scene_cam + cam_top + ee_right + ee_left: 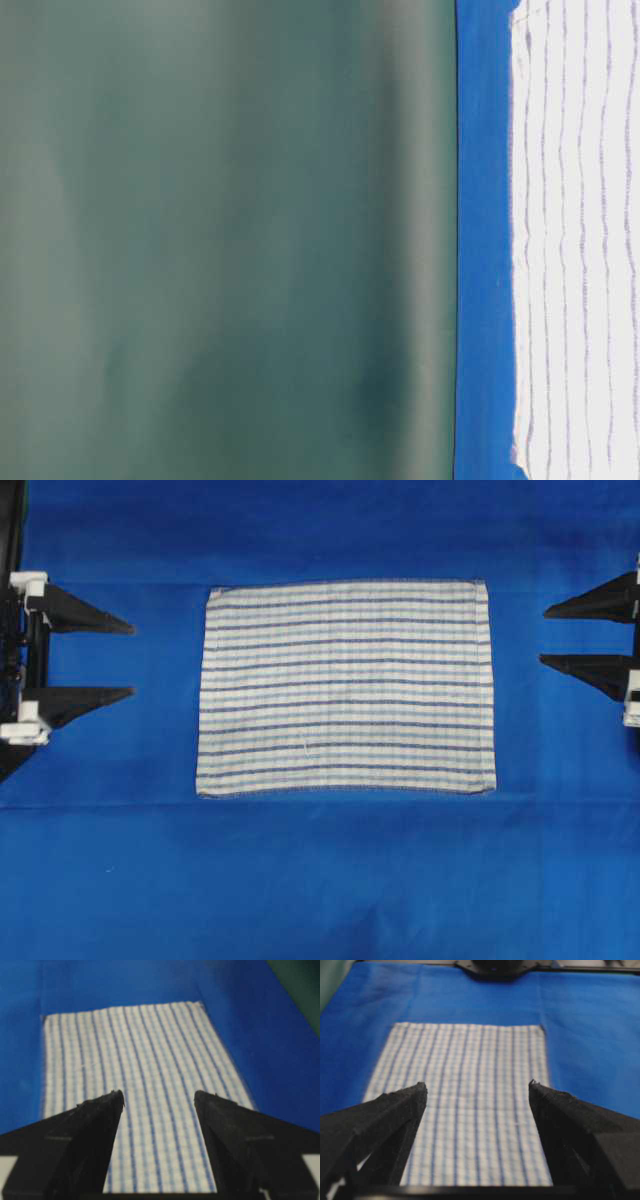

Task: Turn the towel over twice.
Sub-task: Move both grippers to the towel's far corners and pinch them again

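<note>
towel [345, 687] flat on blue sheet [320, 880] | both jaws spread, flanking, apart from it

Right gripper [159, 1097] fingers [97, 1125] spread wide, empty; towel [140, 1085] flat on blue sheet [120, 985].

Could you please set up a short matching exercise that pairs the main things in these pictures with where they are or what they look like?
Column one:
1. towel
2. blue sheet
3. left pincer
4. right pincer

Column two:
A. open, at the right edge of the overhead view, off the towel
B. plain, covering the table under everything
C. flat and spread out, white with thin blue stripes
D. open, at the left edge of the overhead view, off the towel

Pairs: 1-C, 2-B, 3-D, 4-A
</note>
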`<state>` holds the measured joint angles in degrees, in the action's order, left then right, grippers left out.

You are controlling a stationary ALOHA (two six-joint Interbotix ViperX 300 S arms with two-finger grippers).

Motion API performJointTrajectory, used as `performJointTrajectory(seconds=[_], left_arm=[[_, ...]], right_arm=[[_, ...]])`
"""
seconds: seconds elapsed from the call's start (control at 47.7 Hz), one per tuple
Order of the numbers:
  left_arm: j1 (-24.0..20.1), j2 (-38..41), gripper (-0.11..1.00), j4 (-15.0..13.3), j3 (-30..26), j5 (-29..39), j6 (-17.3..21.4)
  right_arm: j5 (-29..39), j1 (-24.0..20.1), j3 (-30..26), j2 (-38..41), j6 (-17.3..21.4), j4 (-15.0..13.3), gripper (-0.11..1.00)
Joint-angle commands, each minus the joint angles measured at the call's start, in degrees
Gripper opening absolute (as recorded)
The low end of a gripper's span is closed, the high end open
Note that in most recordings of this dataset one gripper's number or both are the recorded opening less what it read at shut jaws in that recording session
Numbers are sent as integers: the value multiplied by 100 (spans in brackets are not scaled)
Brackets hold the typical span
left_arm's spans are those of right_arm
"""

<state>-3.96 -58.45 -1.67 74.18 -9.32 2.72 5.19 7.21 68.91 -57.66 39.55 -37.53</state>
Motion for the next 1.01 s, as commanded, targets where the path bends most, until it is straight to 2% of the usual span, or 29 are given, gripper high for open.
performJointTrajectory(seconds=[0.0,0.272,0.44,0.649,0.985], left_arm=[[-255,290,78,9,-97,-264,0],[-1143,1784,78,9,-264,-853,9],[-1529,2760,78,9,-527,-1125,18],[-2004,3999,78,9,-800,-1389,26],[-2382,5625,78,9,-914,-2619,18]], right_arm=[[-44,211,-220,185,9,26,66],[-141,1248,-334,1125,0,44,66],[-334,1854,-360,1916,9,70,66],[-369,2241,-633,3094,-9,26,66],[-817,2716,-1116,4685,-88,-97,66]])
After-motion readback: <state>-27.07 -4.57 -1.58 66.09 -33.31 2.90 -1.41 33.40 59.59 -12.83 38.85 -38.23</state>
